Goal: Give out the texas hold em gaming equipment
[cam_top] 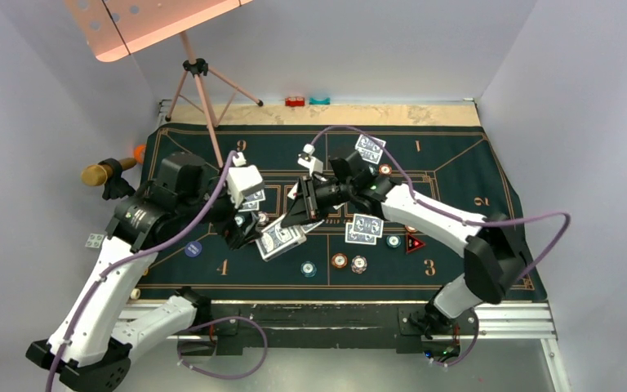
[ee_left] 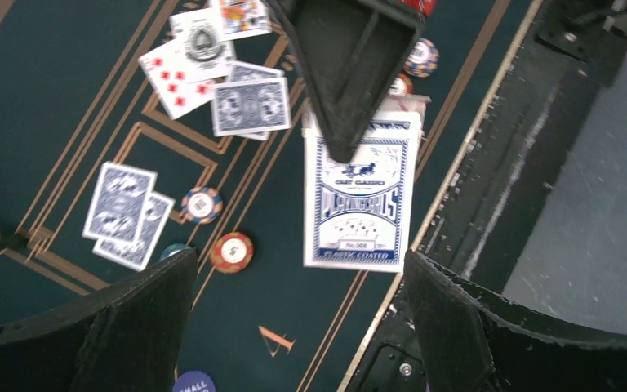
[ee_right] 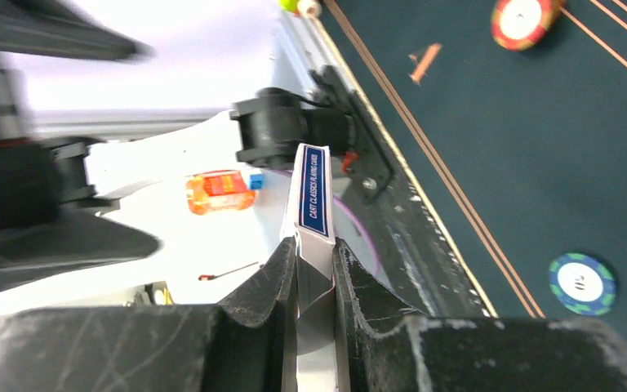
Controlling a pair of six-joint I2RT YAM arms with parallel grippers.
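Note:
My right gripper is shut on a blue-and-white playing card box and holds it above the green mat. In the right wrist view the box stands edge-on between the fingers. My left gripper is open and empty, just beyond the box's free end. Blue-backed cards and a face-up card lie on the mat. Striped chips, a red triangle marker and a blue disc lie near the front.
A tripod stand stands on the mat's far left. A gold-headed microphone sits at the left edge. Small red and teal blocks sit at the back. A metal rail runs along the front.

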